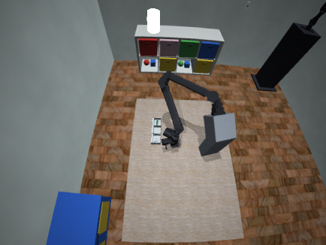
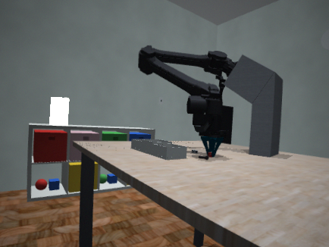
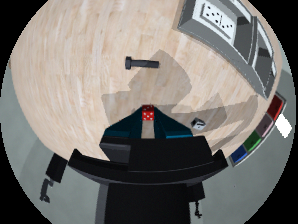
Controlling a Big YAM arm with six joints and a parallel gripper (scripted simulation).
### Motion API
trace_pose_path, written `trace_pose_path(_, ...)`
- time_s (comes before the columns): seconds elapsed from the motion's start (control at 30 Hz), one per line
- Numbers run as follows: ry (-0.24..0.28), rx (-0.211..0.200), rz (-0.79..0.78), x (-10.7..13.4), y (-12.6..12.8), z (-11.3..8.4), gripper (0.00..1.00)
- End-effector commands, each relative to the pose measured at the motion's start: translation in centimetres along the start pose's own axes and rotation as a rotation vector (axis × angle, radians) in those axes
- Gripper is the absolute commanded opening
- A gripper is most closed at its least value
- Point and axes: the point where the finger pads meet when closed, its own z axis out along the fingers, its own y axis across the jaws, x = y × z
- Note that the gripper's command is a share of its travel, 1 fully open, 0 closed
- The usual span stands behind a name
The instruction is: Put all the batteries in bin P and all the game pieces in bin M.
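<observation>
My gripper [image 2: 211, 154] [image 3: 148, 110] points down at the table, its teal fingertips against both sides of a red die [image 3: 148, 114] with white pips. It is shut on the die, low at the table top. A row of three joined grey bins [image 1: 152, 134] [image 2: 176, 153] [image 3: 220, 52] stands beside the gripper. The bin at the near end holds a white domino [image 1: 155, 140] [image 3: 218, 21] with black dots. The bin at the far end holds a small green thing [image 1: 157, 122]. No letters on the bins can be read.
A dark bolt [image 2: 203, 157] [image 3: 144, 63] lies on the table between the gripper and the near-end bin. A small grey and white thing [image 2: 194, 151] [image 3: 198, 123] lies on the table on the gripper's other side, too small to name. The arm's grey stand [image 1: 218, 133] [image 2: 265, 125] rises from the table.
</observation>
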Motion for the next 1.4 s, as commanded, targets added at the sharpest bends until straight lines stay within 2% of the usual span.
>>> trace_pose_path(0.0,0.011,-0.016,-0.030,2.0,0.6,-0.9,0.10)
trace_pose_path(0.77,0.012,-0.016,-0.028,2.2,0.6,-0.9,0.10)
trace_pose_path(0.8,-0.011,-0.010,-0.023,1.0,0.4,-2.0,0.10)
trace_pose_path(1.17,-0.009,-0.009,-0.026,1.0,0.4,-5.5,0.10)
trace_pose_path(1.23,-0.009,-0.009,-0.026,1.0,0.4,-5.5,0.10)
trace_pose_path(1.37,-0.010,-0.008,-0.025,1.0,0.3,-6.8,0.10)
